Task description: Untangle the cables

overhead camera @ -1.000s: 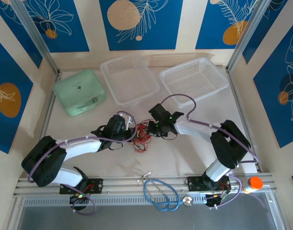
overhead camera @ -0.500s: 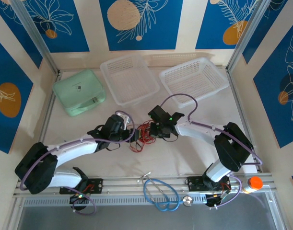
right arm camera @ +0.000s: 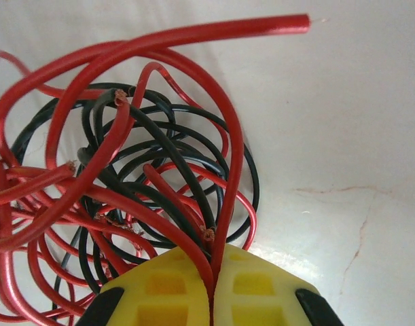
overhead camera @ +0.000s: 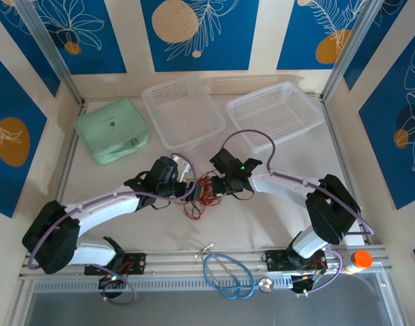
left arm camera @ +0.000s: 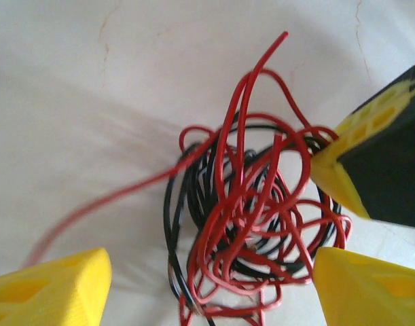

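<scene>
At the bottom of the right wrist view, the right gripper (right arm camera: 212, 288) is pinched tight on 2 red strands of the cables (right arm camera: 125, 183). The left gripper (left arm camera: 210, 288) gapes wide, straddling the red-and-black tangle, which lies mid-frame on the counter (overhead camera: 261, 217) in the top view.

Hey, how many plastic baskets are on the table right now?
2. The clear basket sits far centre, right of the green case; the white basket lies right of it, toward the far right corner. None looks hidden.
</scene>
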